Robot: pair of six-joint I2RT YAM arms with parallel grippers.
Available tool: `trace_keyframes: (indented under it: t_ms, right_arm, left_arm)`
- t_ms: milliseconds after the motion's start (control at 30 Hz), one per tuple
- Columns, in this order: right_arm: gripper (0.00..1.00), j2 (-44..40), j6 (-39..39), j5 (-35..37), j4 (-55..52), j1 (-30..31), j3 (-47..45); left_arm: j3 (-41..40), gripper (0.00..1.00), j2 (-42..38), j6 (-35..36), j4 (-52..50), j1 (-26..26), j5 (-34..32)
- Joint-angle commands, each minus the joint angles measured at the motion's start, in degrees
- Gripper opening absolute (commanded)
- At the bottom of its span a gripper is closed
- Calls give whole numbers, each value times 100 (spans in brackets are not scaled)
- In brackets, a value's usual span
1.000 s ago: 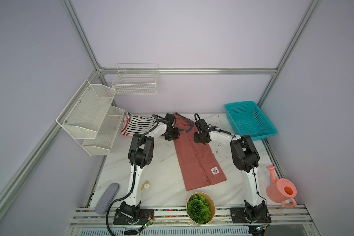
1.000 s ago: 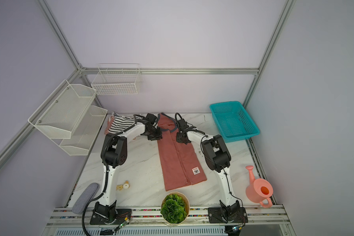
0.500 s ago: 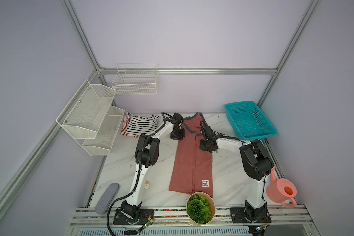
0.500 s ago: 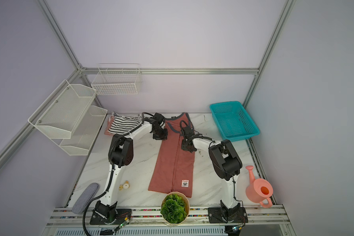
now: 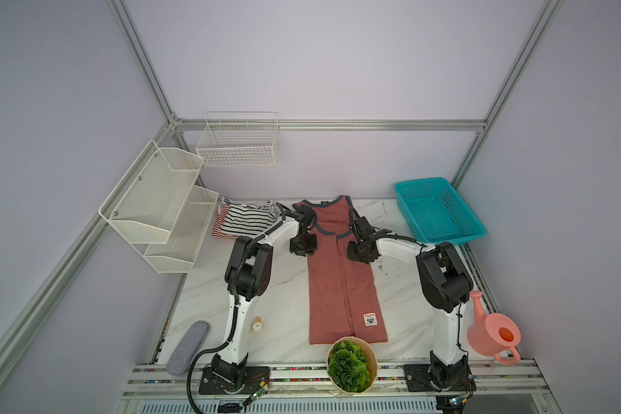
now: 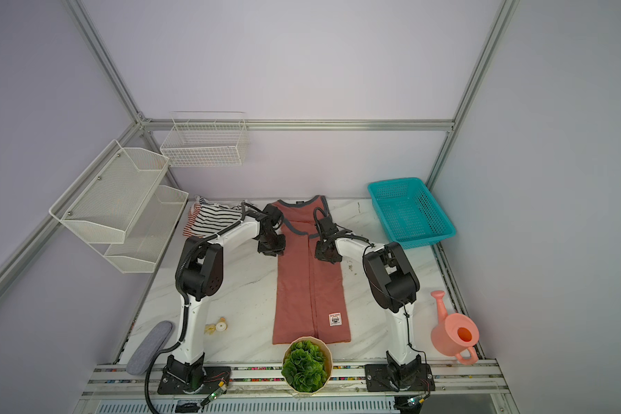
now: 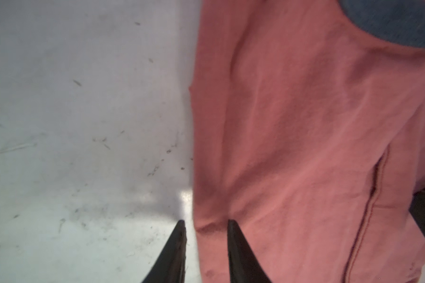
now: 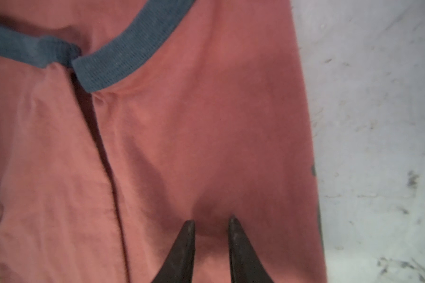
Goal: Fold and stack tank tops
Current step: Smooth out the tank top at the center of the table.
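Marble table (image 5: 287,294): left gripper (image 7: 205,221) straddles dusty-red tank top (image 5: 337,286) edge, right gripper (image 8: 211,220) above

The dusty-red tank top (image 5: 341,286), slanted a second ago, now lies straight and flat. The left fingers (image 7: 174,252) and right fingers (image 8: 184,247) have moved from its shoulders to its sides and parted slightly, its edge between the left pair.

Pale lilac walls (image 5: 337,71) close the booth in on three sides, lit softly and evenly with no hard shadows. A silver metal frame (image 5: 373,125) runs along the corners and across the back. A white wire basket (image 5: 237,150) hangs on the back wall, and a two-tier white mesh shelf (image 5: 158,200) on the side wall. Below is a white marble-patterned table (image 5: 284,297), scuffed in places, with a metal rail (image 5: 302,374) along its near edge.
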Motion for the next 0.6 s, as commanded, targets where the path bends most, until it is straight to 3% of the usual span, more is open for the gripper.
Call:
trace_keyframes:
  t_ms: [0, 133, 300, 567]
  right_arm:
    - [29, 11, 3, -21, -360, -26, 322]
    - [29, 100, -56, -4, -381, -28, 629]
    - [29, 286, -68, -100, -407, -24, 774]
    - [29, 386, -115, -166, -359, -22, 626]
  left_arm:
    - [1139, 33, -246, 89, -28, 72, -75]
    - [2367, 33, 349, 65, -84, 268, -156]
    - [3549, 31, 1248, -370, 70, 608, 405]
    - [3219, 31, 1559, -1171, 1513, 791, 1009]
